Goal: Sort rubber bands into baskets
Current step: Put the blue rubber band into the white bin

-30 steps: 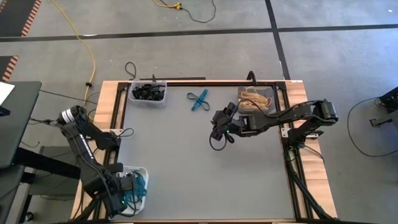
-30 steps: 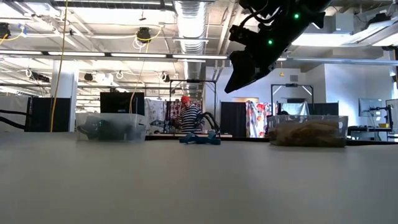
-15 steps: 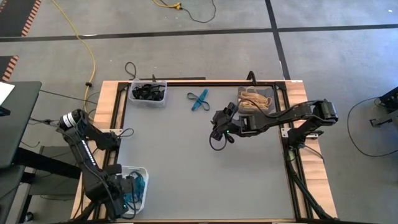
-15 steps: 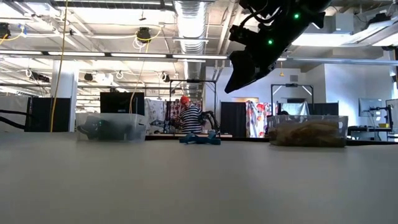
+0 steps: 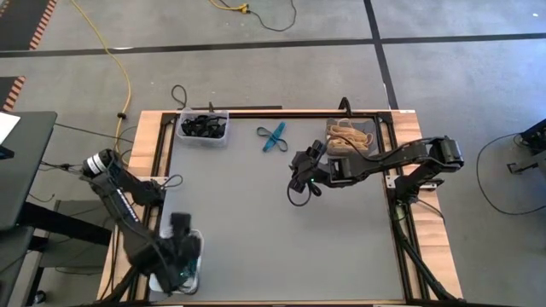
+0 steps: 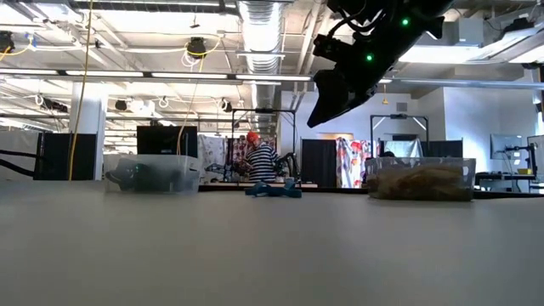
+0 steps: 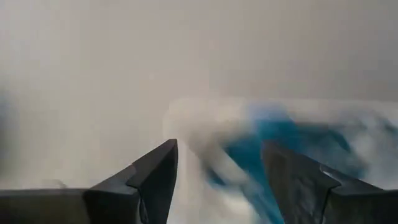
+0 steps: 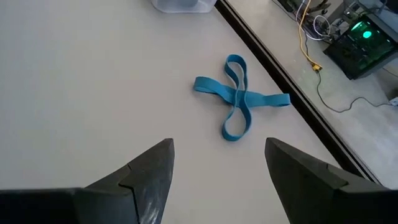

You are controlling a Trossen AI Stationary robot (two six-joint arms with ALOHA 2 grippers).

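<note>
two teal bands [image 8: 239, 96] crossed on table, right tool [image 8: 217, 168] spread; left tool [image 7: 217, 177] blurred, likely apart.

A flat grey surface [image 5: 256, 222] is framed by pale wooden edging. Three baskets are set on it: a clear basket [image 5: 203, 128] filled with black bands at the far left corner, a basket of tan bands [image 5: 351, 136] at the far right corner, and a white basket [image 5: 189, 260] holding teal bands at the near left edge. Two crossed teal rubber bands [image 5: 273, 137] are laid directly on the surface between the two far baskets.
</note>
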